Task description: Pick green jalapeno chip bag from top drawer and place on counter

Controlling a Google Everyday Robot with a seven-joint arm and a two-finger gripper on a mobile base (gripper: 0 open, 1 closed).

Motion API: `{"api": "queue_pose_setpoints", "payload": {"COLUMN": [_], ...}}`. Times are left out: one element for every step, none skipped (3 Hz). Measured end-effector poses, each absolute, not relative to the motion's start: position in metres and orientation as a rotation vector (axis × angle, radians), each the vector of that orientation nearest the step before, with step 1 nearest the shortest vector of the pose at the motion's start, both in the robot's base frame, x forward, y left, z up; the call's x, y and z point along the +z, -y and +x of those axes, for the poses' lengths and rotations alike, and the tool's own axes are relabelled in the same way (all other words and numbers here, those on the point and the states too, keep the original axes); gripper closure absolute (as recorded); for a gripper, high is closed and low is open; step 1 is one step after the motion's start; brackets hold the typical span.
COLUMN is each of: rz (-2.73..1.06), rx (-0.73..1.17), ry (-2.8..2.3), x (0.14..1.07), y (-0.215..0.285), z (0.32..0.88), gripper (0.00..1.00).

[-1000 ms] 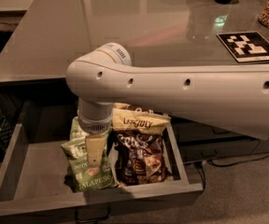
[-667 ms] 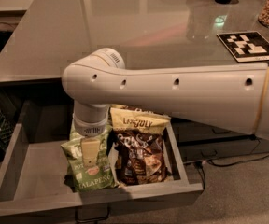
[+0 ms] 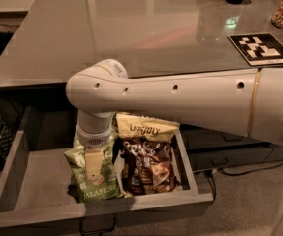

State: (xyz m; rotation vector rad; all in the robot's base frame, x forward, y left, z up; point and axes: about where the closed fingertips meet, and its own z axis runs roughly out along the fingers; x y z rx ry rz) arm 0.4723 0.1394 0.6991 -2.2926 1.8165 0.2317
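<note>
Grey top drawer [image 3: 33,191] open below the table's [image 3: 131,28] near edge — green jalapeno chip bag [image 3: 90,188] upright inside, long axis vertical; arm [image 3: 181,97] bends straight down, gripper [image 3: 95,162] over its face — grip, can't tell.

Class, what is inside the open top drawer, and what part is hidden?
Inside the top drawer stand the green jalapeno chip bag and, beside it, a dark brown chip bag. The gripper sits at the green bag's front. The arm covers the drawer's back.

Kitchen-style test space, glossy grey counter [image 3: 146,28], fiducial tag [image 3: 262,47], snack drawer [image 3: 38,181], claw [image 3: 95,161] down inside it
</note>
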Motion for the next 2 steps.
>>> {"api": "queue_pose_setpoints", "payload": {"rz": [-2.328, -2.33], "rx": [0.272, 0.276], "ry": [-1.821, -1.821], "x": [0.68, 0.6785], "y": [-0.1414, -0.1414], "z": [0.4701, 0.47], "gripper": [0.09, 0.25]}}
